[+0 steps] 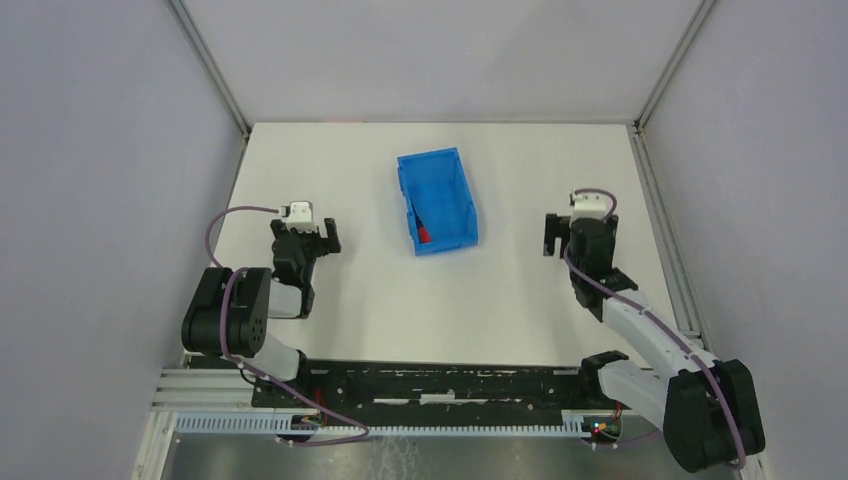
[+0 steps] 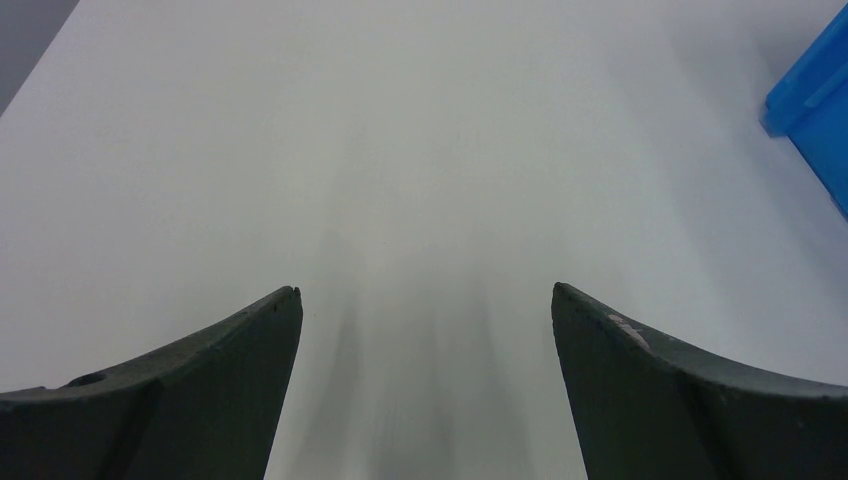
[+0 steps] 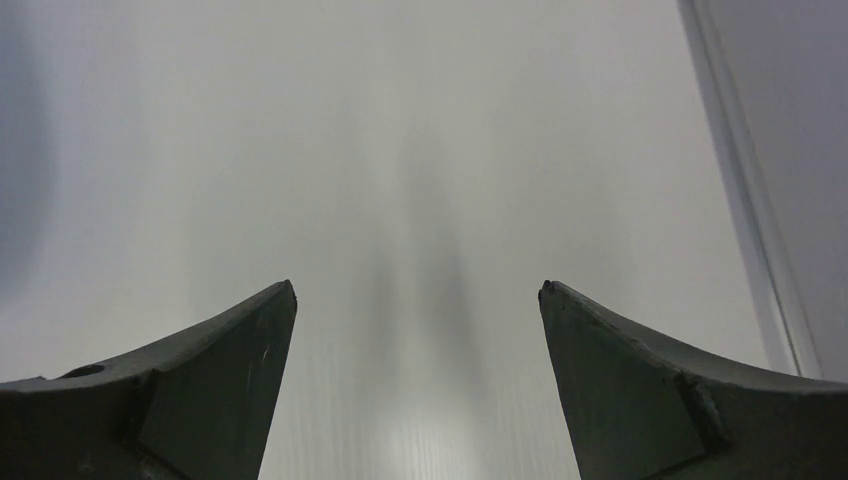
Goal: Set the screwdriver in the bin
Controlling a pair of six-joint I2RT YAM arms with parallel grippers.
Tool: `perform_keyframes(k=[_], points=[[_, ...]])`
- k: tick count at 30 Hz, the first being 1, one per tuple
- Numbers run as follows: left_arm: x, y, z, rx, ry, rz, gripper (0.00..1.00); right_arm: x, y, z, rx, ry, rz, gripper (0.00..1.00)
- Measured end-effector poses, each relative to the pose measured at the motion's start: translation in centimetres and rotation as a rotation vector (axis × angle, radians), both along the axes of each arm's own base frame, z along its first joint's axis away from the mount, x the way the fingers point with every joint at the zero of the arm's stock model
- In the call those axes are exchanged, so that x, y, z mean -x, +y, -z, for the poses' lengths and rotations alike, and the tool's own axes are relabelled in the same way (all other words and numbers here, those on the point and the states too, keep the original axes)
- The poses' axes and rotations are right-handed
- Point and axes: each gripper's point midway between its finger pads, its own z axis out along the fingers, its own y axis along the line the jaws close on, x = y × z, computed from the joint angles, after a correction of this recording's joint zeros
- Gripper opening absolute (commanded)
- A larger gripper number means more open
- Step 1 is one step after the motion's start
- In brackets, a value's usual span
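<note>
Flanking the bin (image 1: 430, 160), left fingers (image 2: 220, 380) and right fingers (image 3: 650, 380) are hanging spread, clear of its walls; the screwdriver (image 1: 423, 234) is lying inside.

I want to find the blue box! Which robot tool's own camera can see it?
The left tool: a corner of the blue bin shows at the right edge of its view. The right tool sees no blue at all.

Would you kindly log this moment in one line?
screwdriver: in bin | left gripper: open | right gripper: open | task: looks done
</note>
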Motion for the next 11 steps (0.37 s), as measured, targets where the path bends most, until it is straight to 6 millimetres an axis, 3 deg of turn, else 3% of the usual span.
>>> perform_keyframes(k=[1,4,6,11], points=[[0.0,0.0,0.0,0.000,0.000,0.000,1.00,1.5,-0.6,2.9,0.002,0.037,0.022,0.98],[0.0,0.0,0.0,0.000,0.000,0.000,1.00,4.7,-2.1,7.9,-0.004,0.105,0.102,0.98],[0.0,0.0,0.0,0.000,0.000,0.000,1.00,5.4,-2.7,8.9,-0.025,0.107,0.156,0.98],[0.0,0.0,0.0,0.000,0.000,0.000,1.00,4.6,-3.0,8.4,-0.069,0.055,0.214,0.98]])
